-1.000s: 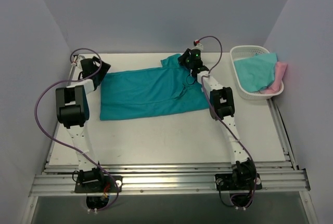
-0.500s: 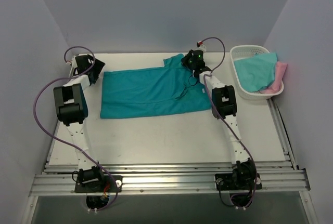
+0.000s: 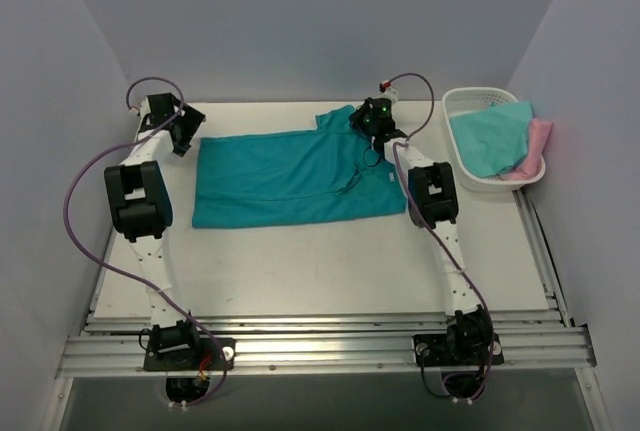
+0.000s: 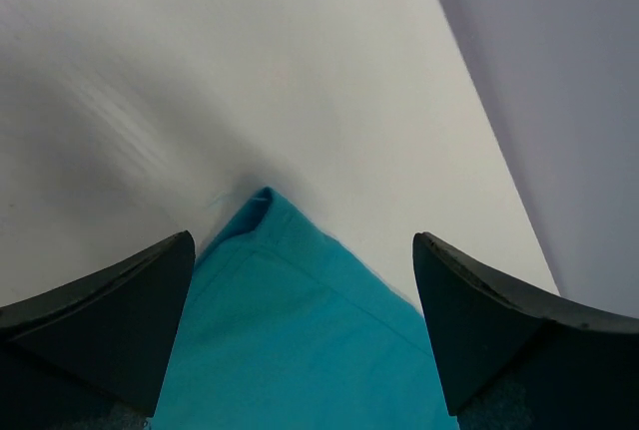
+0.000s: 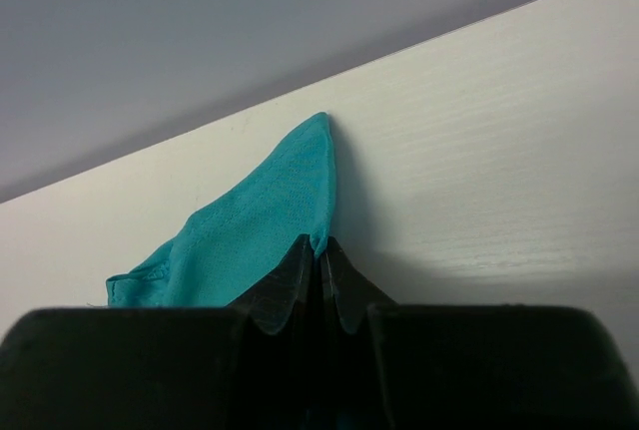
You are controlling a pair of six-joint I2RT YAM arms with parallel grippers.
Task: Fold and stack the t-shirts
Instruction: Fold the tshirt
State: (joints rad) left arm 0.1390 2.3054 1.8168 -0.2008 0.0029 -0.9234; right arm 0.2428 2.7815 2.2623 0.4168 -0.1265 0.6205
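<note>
Nearby | basket [image 3: 476,184] right of teal tee [image 3: 280,176] | aqua tee [image 3: 488,136], pink tee [image 3: 539,141] inside

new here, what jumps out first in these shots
A teal t-shirt lies flat mid-table. The right gripper pinches its far right edge, while the left gripper hangs open by its far left corner. A white basket at far right holds an aqua shirt and a pink shirt.

The white and black left arm [image 3: 150,251] reaches to the far left corner; its black two-finger left gripper [image 4: 304,242] has jaws spread wide. The right arm [image 3: 445,241] stretches far forward; its right gripper [image 5: 321,250] is pressed together, pinching the deep teal cloth t-shirt [image 5: 260,230].
</note>
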